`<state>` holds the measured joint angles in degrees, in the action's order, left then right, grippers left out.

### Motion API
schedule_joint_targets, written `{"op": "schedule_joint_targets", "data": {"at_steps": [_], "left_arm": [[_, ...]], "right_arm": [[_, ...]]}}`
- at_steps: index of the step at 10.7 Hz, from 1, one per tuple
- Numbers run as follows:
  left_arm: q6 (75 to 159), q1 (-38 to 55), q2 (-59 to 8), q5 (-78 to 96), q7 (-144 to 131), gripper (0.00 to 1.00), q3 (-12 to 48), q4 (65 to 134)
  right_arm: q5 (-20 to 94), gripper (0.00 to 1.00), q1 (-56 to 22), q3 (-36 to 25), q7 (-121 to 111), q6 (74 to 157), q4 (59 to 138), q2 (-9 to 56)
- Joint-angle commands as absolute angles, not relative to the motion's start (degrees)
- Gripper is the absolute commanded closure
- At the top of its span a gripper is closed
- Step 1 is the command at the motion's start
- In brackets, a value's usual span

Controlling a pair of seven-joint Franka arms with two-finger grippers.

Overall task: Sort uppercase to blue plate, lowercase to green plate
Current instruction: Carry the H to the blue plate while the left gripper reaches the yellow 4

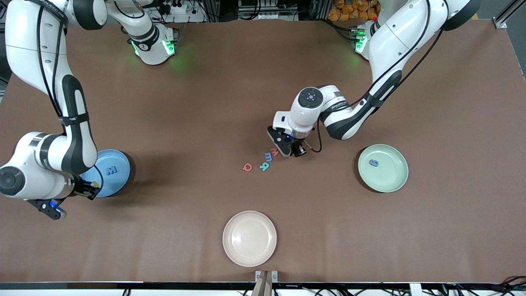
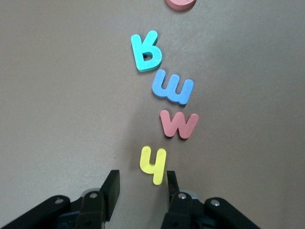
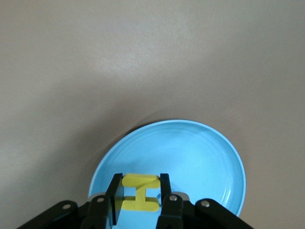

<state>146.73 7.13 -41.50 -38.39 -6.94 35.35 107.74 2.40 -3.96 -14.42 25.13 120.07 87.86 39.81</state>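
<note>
My right gripper [image 3: 140, 184] is shut on the yellow capital H [image 3: 139, 192], held flat over the blue plate [image 3: 190, 152] near its rim. A dark blue M [image 1: 111, 169] lies in the blue plate [image 1: 119, 181]. My left gripper [image 2: 142, 183] is open, low over the table, with the yellow lowercase h [image 2: 153, 163] lying flat between its fingers, close to one of them. In a row from the h lie a red w [image 2: 178, 124], a light blue m [image 2: 172, 88], a teal R [image 2: 146, 51] and a red Q [image 1: 247, 167]. A dark blue g [image 1: 373, 163] lies in the green plate [image 1: 394, 176].
A cream plate [image 1: 249, 238] stands near the table's front edge, nearer to the front camera than the row of letters. The blue plate is at the right arm's end of the table, the green plate toward the left arm's end.
</note>
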Motion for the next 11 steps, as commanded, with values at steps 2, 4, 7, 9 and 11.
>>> {"op": "schedule_joint_targets", "data": {"at_steps": [2, 4, 7, 9, 11], "left_arm": [[147.48, 9.14, -42.63, -40.61, -9.84, 0.53, 34.1, 106.17], [147.48, 9.75, -42.63, -40.52, -10.11, 0.53, 34.01, 106.17], [147.57, 10.11, -43.68, -41.39, -10.11, 0.53, 33.4, 105.38], [147.83, 10.46, -43.68, -42.01, -10.11, 0.53, 32.78, 105.38], [147.92, 10.55, -43.68, -41.92, -10.11, 0.54, 32.78, 105.29]], "right_arm": [[2.55, 1.0, -3.6, -13.62, 24.17, 123.4, 92.11, 37.97], [2.55, 1.0, -3.6, -13.62, 24.17, 123.49, 92.11, 38.06], [2.55, 1.0, -3.6, -13.62, 24.17, 123.75, 92.02, 38.14], [2.55, 1.0, -3.6, -13.62, 24.17, 123.75, 92.02, 38.14], [2.55, 1.0, -3.6, -13.62, 24.17, 123.75, 92.02, 38.14]]}}
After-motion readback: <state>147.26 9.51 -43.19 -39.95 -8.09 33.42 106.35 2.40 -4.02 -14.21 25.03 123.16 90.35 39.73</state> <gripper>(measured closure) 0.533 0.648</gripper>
